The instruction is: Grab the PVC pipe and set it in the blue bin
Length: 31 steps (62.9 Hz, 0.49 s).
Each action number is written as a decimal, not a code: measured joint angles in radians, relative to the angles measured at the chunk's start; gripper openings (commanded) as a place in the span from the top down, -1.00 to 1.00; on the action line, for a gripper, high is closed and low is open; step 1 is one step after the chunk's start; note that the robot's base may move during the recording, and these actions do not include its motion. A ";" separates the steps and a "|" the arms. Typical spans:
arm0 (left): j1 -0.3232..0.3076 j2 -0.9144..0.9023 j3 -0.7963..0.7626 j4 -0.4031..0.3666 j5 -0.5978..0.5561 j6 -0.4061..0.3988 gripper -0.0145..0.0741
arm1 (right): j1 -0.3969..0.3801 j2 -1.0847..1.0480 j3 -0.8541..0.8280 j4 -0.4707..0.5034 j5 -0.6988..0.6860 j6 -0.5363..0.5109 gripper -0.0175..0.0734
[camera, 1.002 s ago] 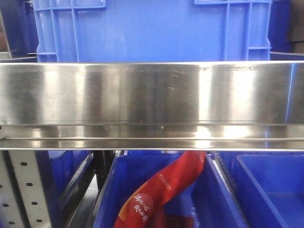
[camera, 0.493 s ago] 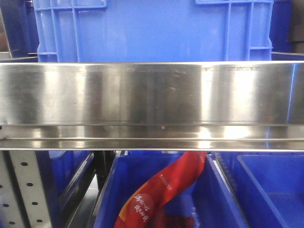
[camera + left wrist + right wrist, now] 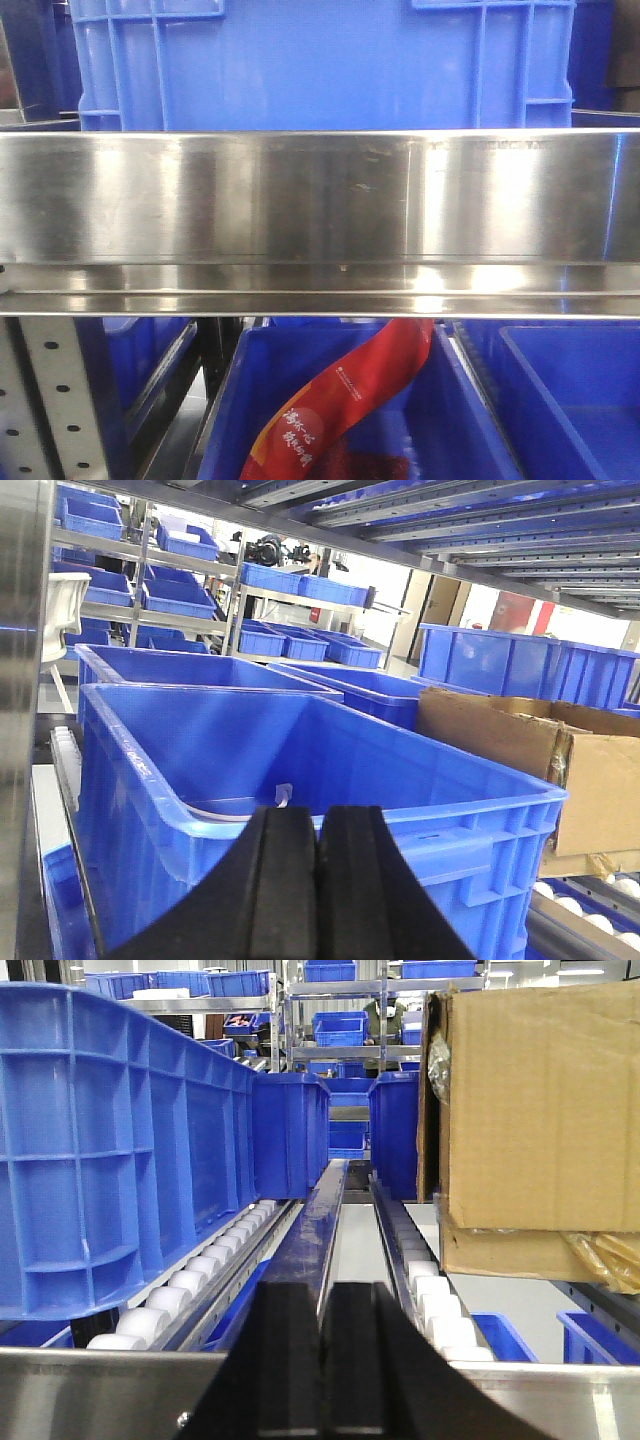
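In the left wrist view a small white plastic piece with a curved rim, the PVC pipe [image 3: 66, 610], shows far left, half hidden by a steel post. It is well away from my left gripper [image 3: 318, 812], which is shut on nothing in front of a large blue bin [image 3: 470, 830]. A thin white strap [image 3: 283, 795] with a flat end tab lies inside that bin. My right gripper [image 3: 322, 1288] is shut and empty above a steel rail, between roller tracks. Neither gripper appears in the front view.
A steel shelf beam [image 3: 320, 200] fills the front view, with a blue crate [image 3: 320, 60] above and a bin holding a red package [image 3: 350, 395] below. Cardboard boxes [image 3: 520, 750] [image 3: 540, 1110] stand to the right. White rollers [image 3: 200, 1280] and a tall blue crate [image 3: 120, 1140] lie to the left.
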 measured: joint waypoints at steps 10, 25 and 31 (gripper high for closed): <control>0.008 -0.011 0.026 0.031 -0.002 0.000 0.92 | 0.000 0.000 0.000 0.000 0.000 0.000 0.98; 0.125 -0.129 0.191 0.105 0.002 0.000 0.92 | 0.000 0.000 0.000 0.000 0.000 0.000 0.98; 0.204 -0.211 0.276 0.131 0.002 0.000 0.92 | 0.000 0.000 0.000 0.000 0.000 0.000 0.98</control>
